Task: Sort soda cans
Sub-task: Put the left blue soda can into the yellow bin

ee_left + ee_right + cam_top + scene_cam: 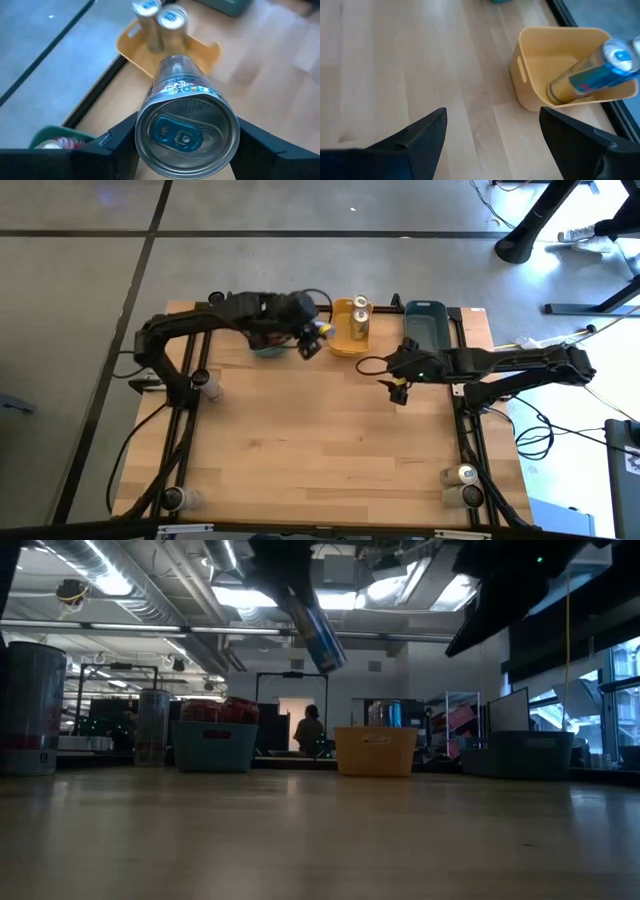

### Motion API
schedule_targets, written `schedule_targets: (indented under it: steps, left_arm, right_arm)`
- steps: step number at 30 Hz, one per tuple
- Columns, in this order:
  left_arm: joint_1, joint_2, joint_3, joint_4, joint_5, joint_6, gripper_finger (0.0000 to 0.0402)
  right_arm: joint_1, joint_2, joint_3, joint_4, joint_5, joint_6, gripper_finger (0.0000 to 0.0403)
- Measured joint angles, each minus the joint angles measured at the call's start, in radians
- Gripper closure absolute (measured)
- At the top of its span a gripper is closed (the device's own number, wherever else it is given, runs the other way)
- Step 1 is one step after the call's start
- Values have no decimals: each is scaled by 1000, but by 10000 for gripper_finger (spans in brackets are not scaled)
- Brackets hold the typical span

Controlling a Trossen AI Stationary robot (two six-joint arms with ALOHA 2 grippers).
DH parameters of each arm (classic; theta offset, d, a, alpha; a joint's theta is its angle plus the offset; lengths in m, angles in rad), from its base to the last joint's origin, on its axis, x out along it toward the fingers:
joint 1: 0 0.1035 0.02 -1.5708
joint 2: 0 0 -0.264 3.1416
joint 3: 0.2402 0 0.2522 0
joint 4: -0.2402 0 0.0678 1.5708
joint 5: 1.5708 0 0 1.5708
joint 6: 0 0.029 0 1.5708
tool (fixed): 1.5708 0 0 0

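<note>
left claw (186, 142) grips can (186, 120) | right claw (492, 135) wide | yellow tray (343, 340): two cans (360, 318)

Left arm (190, 325): dark, jointed, bulky black wrist housing | Right arm (520, 365): dark, slimmer links, small green light by wrist, thin black cables looping beside it | Left gripper (185, 150) fingers (117, 142): black, flat, angular | Right gripper (492, 135) fingers (420, 135): black, wedge-shaped
</note>
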Motion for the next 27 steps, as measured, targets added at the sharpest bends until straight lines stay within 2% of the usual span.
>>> schedule_targets:
  steps: [6, 15, 18, 22, 27]
  left_arm:
    - [93, 73, 52, 27, 1, 71, 174]
    - [182, 179, 163, 52, 64, 142, 174]
    - [210, 226, 242, 0, 133, 138, 174]
    - [234, 292, 335, -33, 150, 145, 174]
    - [265, 383, 437, -125, 264, 138, 174]
  right_arm:
    - [-1, -74, 0, -36, 1, -1, 86]
    - [-1, -88, 0, -53, 32, -8, 86]
    - [-1, -88, -6, -50, 42, -19, 86]
    - [-1, -88, -22, -37, 48, -23, 86]
    - [-1, -88, -61, 23, 53, -30, 86]
